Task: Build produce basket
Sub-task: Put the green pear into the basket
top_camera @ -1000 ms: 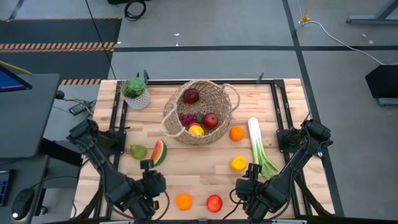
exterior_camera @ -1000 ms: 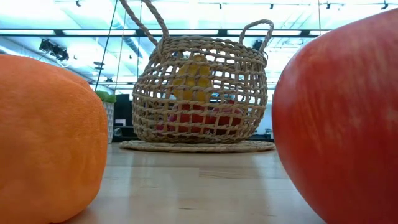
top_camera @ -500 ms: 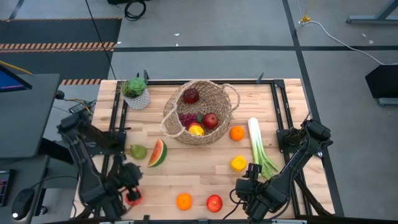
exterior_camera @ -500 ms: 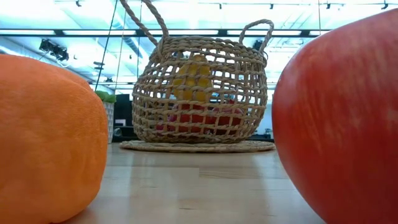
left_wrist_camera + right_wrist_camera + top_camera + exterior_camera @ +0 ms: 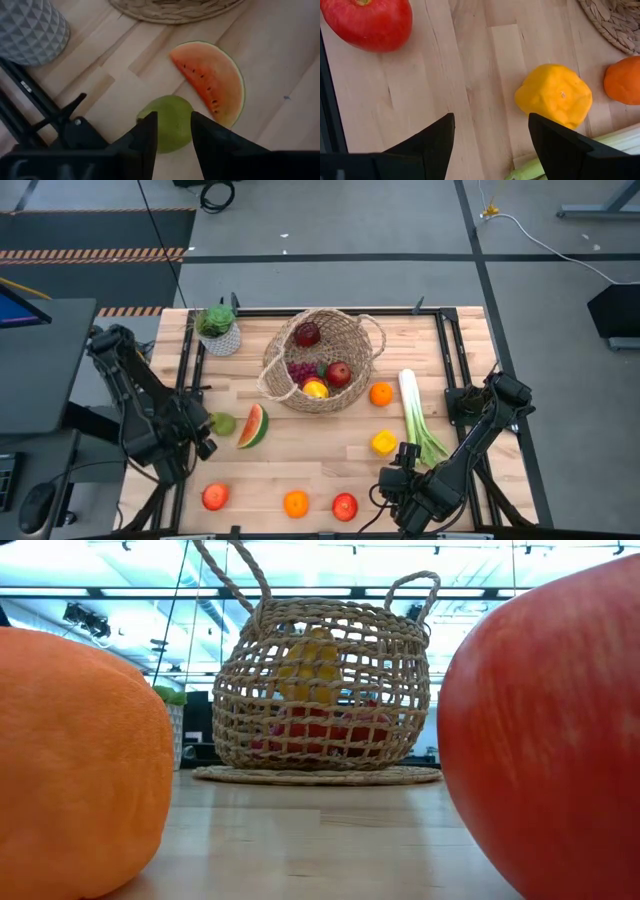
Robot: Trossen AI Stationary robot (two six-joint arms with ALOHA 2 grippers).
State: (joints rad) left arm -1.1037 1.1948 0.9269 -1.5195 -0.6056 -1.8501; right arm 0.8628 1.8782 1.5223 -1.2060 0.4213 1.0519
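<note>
- Low view, nearest to the lens: an orange (image 5: 75, 765) fills the left of the frame and a red apple (image 5: 545, 735) fills the right, both resting on the bench (image 5: 320, 840). They wait at the near edge, not yet collected.
- High view, bottom of the frame: a second red apple (image 5: 214, 497) lies at the lower left. The right tool (image 5: 402, 502) hangs at the lower right, apart from every fruit; in the right wrist view its fingers (image 5: 427, 145) stand wide apart and hold nothing, with a yellow bell pepper (image 5: 554, 95) and the leek (image 5: 570, 150) ahead of it. This arm seems only to wait.
- Left wrist view: the left tool (image 5: 172, 135) is over the green pear (image 5: 167, 125). Its fingers are parted a little, still well above the pear, and do not touch it. I judge this as lining up for a grasp. The watermelon slice (image 5: 210, 82) lies just beside the pear, so a closing finger could push it.
- High view, upper middle: the basket (image 5: 320, 360) stands upright and open. It already holds an apple, grapes and something yellow, so I judge the task is partly done.
- Upper left: a potted plant (image 5: 218, 328), which is not produce.
</note>
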